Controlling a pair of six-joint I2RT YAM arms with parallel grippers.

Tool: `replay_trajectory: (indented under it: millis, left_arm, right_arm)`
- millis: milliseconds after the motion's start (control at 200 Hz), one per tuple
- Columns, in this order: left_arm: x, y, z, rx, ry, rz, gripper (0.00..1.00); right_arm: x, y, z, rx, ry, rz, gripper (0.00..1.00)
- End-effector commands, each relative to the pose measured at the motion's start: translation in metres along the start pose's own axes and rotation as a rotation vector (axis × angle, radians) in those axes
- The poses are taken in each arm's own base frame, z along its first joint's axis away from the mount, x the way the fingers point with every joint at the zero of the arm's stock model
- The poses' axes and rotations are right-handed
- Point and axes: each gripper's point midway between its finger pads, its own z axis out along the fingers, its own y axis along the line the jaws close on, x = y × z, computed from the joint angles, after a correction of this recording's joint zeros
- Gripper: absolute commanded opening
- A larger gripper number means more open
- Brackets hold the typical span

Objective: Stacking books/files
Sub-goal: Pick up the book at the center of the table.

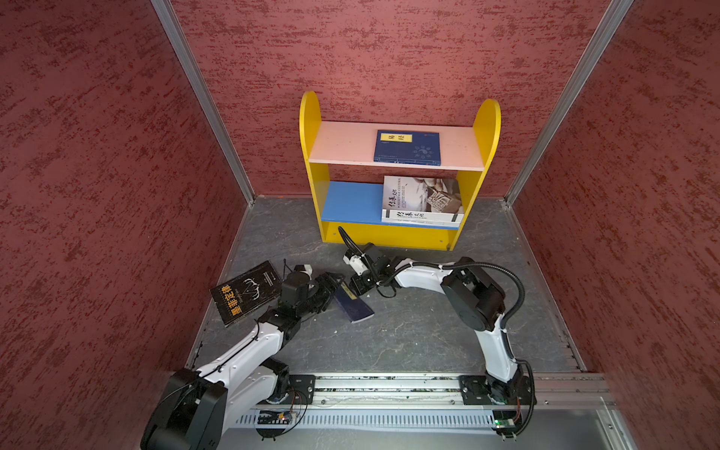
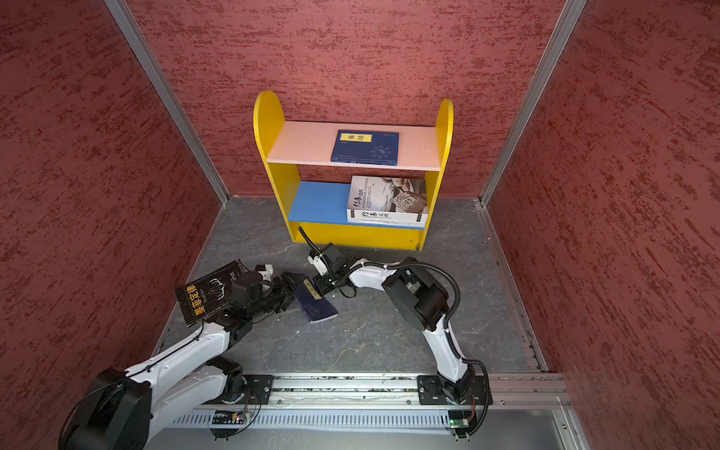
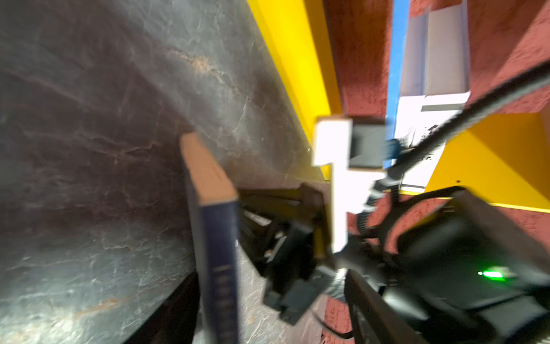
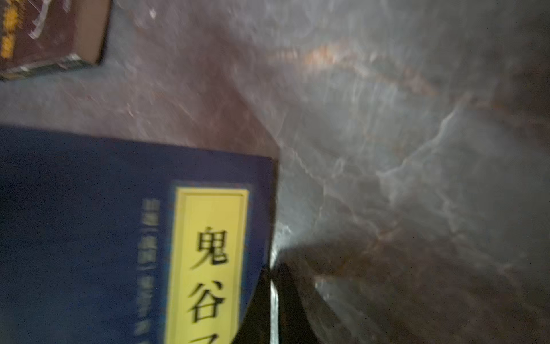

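**Both tools meet at the navy book (image 1: 355,308) in the middle of the desk (image 1: 409,335).**

The right tool (image 1: 352,290) is pinched tight on the book's yellow-label end, and the book tilts up on edge. The left tool (image 1: 334,281) sits just beside it, jaws apart, with the spine between them in the left wrist view. The black book (image 1: 245,292) lies flat by the left arm. On the yellow shelf (image 1: 309,117), a second navy book (image 1: 407,148) lies on top, and the white books (image 1: 422,200) lie on the blue board below.

Top views high above floor (image 1: 409,343) and shelf (image 1: 389,235); wrist views close on the same floor.
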Motion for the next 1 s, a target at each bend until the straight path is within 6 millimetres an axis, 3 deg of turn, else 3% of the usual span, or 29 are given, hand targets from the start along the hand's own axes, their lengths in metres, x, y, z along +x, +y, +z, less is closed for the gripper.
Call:
replay_trajectory:
  millis: [0,271,566,756,882,992]
  left_arm:
    - [-0.003,0.005,-0.002,-0.033,-0.012,-0.019,0.70]
    - [0.007,0.038,0.003,-0.192,0.045,-0.055,0.54]
    - [0.004,0.029,0.004,-0.218,0.059,-0.030,0.33]
    - [-0.002,0.016,0.000,-0.235,0.059,0.015,0.11]
    - [-0.007,0.007,-0.005,-0.249,0.052,0.048,0.06]
    - [-0.010,-0.011,-0.009,-0.228,0.064,0.080,0.03]
  right_arm:
    - [0.093,-0.015,0.022,0.046,0.302,0.047,0.10]
    - [0.078,-0.018,0.016,0.041,0.274,0.061,0.10]
    - [0.050,-0.022,0.004,0.037,0.200,0.104,0.13]
    - [-0.009,-0.023,-0.029,0.023,0.018,0.130,0.32]
    - [-0.055,-0.025,-0.060,0.018,-0.112,0.142,0.38]
    - [-0.088,-0.020,-0.094,0.010,-0.216,0.147,0.49]
